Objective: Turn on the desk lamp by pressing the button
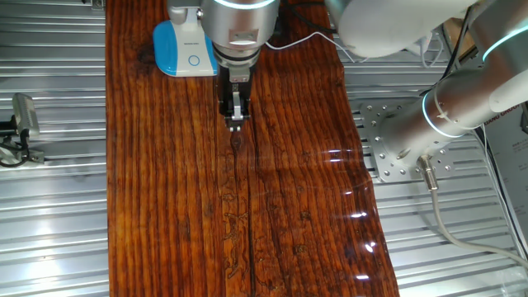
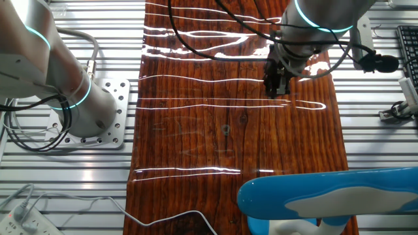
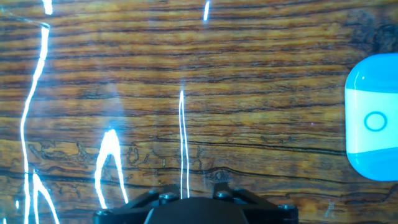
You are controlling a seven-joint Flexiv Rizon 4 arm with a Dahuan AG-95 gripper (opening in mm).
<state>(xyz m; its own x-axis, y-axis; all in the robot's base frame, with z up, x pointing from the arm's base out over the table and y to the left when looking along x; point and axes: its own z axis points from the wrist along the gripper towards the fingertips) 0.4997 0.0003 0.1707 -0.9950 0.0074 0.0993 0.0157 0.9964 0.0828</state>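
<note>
The desk lamp [image 1: 183,45] stands at the far left of the wooden table, its white base rimmed in blue. The button [image 1: 194,59] is a small blue ring on the white face. In the hand view the lamp base [image 3: 373,124] lies at the right edge with the button [image 3: 375,121] on it. Part of the lamp [image 2: 326,196] fills the foreground of the other fixed view. My gripper [image 1: 236,124] hangs over bare wood, to the right of the base and apart from it. Its fingertips are apart, with nothing between them. The gripper [image 2: 277,90] shows small there.
A white cable [image 1: 301,39] runs from the lamp across the far end of the table [image 1: 289,206]. A white power strip [image 2: 19,222] lies off the table on the metal bench. The arm's base plate [image 2: 108,111] stands beside the table.
</note>
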